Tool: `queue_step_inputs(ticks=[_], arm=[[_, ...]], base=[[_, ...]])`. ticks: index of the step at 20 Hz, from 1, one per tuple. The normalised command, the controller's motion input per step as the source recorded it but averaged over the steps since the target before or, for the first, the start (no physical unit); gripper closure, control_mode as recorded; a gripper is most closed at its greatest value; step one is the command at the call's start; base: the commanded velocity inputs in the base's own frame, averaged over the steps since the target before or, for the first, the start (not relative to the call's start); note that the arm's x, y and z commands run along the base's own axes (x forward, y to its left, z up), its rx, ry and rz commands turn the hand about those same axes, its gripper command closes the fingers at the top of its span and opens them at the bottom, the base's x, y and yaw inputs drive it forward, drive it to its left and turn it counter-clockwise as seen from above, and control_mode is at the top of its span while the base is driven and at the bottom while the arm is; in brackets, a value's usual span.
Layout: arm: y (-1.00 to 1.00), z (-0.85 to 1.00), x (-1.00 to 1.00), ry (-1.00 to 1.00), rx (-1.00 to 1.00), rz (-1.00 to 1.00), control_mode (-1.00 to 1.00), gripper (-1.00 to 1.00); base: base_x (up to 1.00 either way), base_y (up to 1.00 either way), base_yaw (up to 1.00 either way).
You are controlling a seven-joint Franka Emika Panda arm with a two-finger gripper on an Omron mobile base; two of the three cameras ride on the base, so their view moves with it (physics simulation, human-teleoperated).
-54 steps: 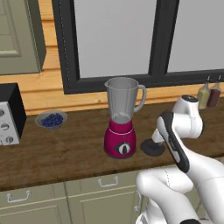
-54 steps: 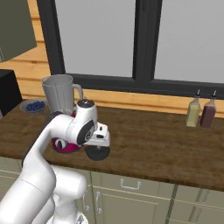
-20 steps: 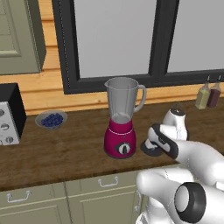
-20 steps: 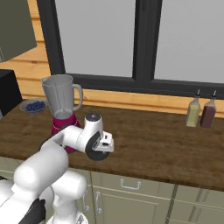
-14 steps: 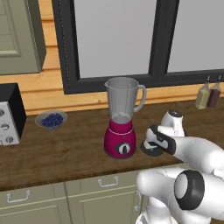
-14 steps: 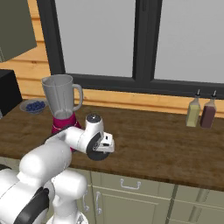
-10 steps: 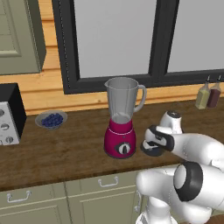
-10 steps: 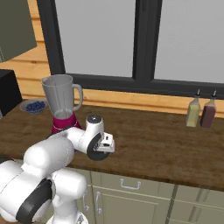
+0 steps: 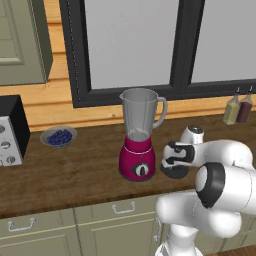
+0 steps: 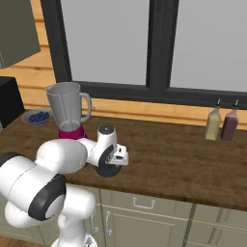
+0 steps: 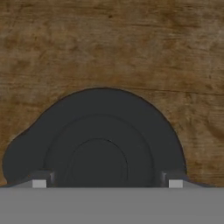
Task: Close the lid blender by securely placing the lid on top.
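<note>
The lid [image 11: 100, 140] is a flat black disc with a raised centre knob, lying on the wooden counter just right of the blender [image 9: 140, 135]. It also shows under the hand as the lid [image 9: 174, 173] and the lid [image 10: 108, 171]. My gripper [image 11: 107, 183] points down right over it, open, with one fingertip [image 11: 39, 181] on each side of the knob. From the base cameras the gripper [image 9: 173, 163] [image 10: 114, 163] sits low on the disc. The blender [image 10: 67, 113] has a magenta base and a clear jar with its mouth uncovered.
A bowl of blueberries [image 9: 59, 136] and a toaster oven [image 9: 10, 130] stand left of the blender. Two bottles [image 10: 212, 126] [image 10: 229, 126] stand at the back right by the window wall. The counter's front edge runs close below the lid.
The hand has sunk closer onto the lid and the arm's elbow has swung forward and down. The lid and blender have stayed put.
</note>
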Motion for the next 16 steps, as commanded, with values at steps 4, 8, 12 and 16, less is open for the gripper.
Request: queue_step_inputs(ticks=[4, 8, 12, 16], arm=[[0.0, -0.24, 0.16, 0.0, 0.0, 0.0, -1.0, -1.0], [0.01, -0.48, 0.0, 0.0, 0.0, 0.0, -1.0, 1.0], [0.08, -0.59, 0.0, 0.0, -0.02, 0.0, -1.0, 1.0], [0.15, -0.59, 0.0, 0.0, -0.03, 0.0, -1.0, 1.0]], base=[[0.0, 0.0, 0.0], [0.0, 0.0, 0.0], [0.0, 0.0, 0.0], [0.0, 0.0, 0.0]])
